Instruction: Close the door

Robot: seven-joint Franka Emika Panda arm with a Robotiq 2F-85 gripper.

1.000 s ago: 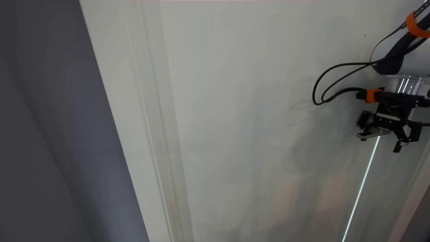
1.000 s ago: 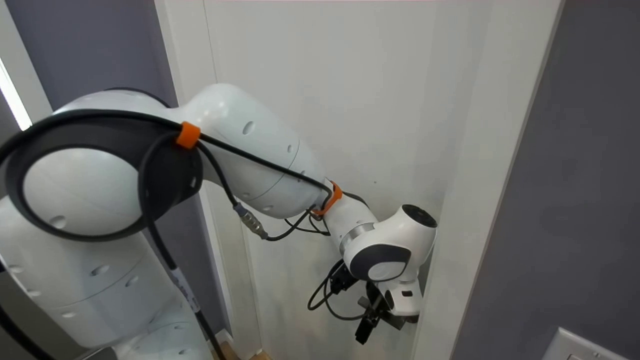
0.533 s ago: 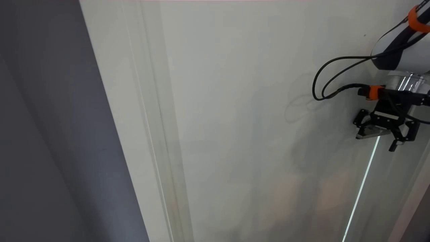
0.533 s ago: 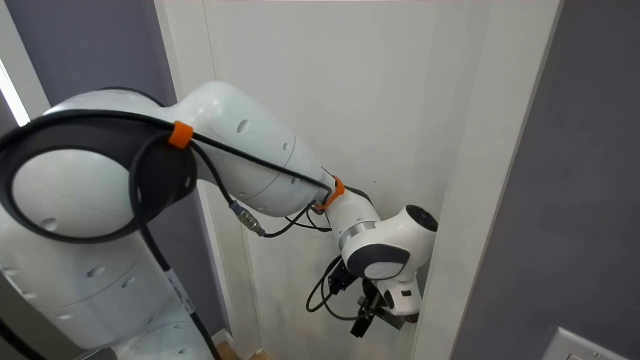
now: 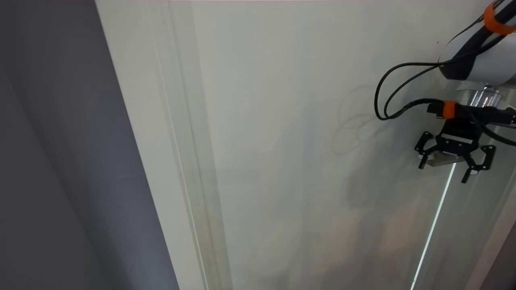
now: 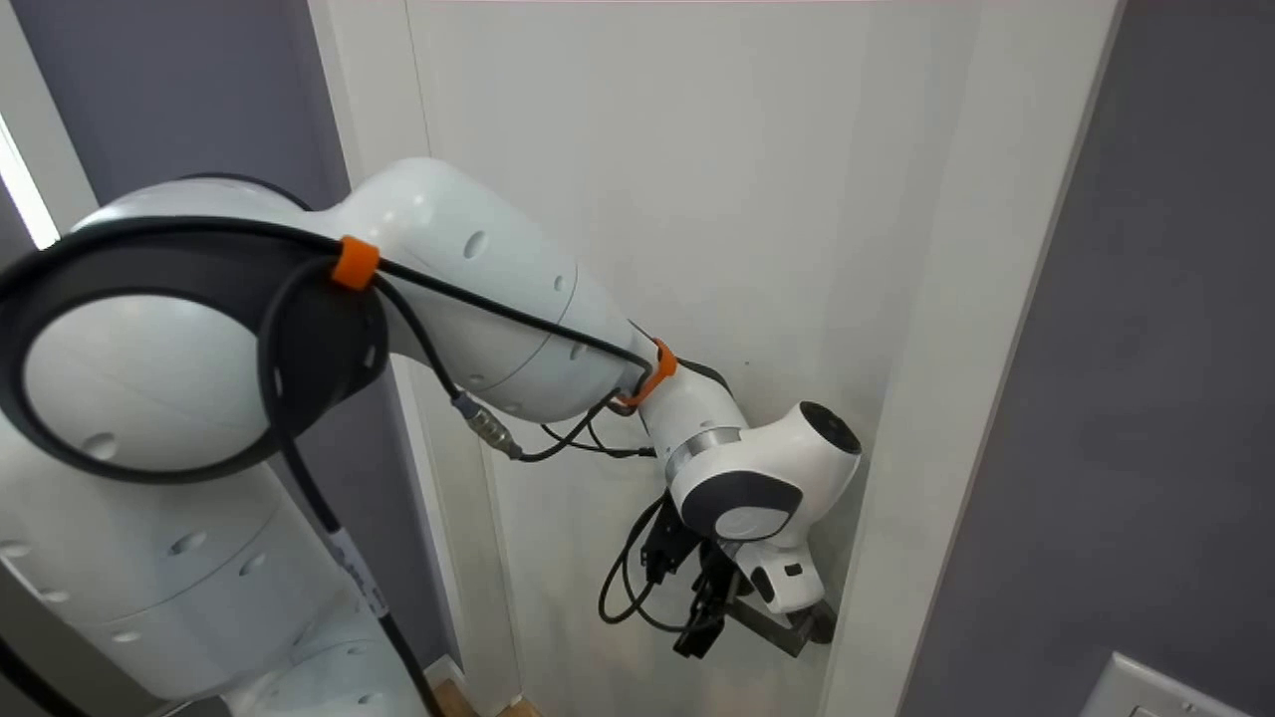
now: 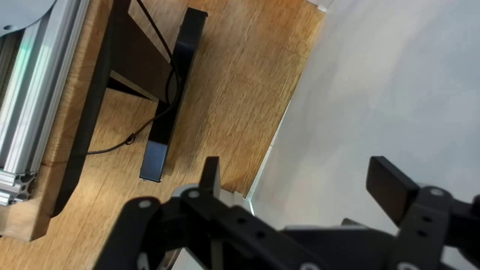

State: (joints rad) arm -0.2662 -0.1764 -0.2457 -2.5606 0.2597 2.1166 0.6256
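The door (image 5: pixel 282 141) is a large plain white panel, also in an exterior view (image 6: pixel 687 229) and on the right of the wrist view (image 7: pixel 356 131). A thin bright line of light runs along its edge beside the frame. Its silver lever handle (image 5: pixel 441 160) shows behind my gripper (image 5: pixel 444 171); it also shows in an exterior view (image 6: pixel 769 629). In the wrist view my gripper (image 7: pixel 296 168) is open, fingers wide apart, with nothing between the tips. The fingers are in front of the door near the lever; contact cannot be told. The hinge is out of view.
White frame moulding (image 6: pixel 956 398) and grey wall (image 6: pixel 1126 299) flank the door, with a switch plate (image 6: pixel 1160 692) low on the wall. The wrist view shows a wooden bench edge (image 7: pixel 71 93), a black foot (image 7: pixel 168 112), a loose cable (image 7: pixel 150 122) and wood floor (image 7: pixel 232 112).
My gripper has moved a little left and away from the lever, turning slightly, so both fingers and more of the lever show. The door looks unmoved.
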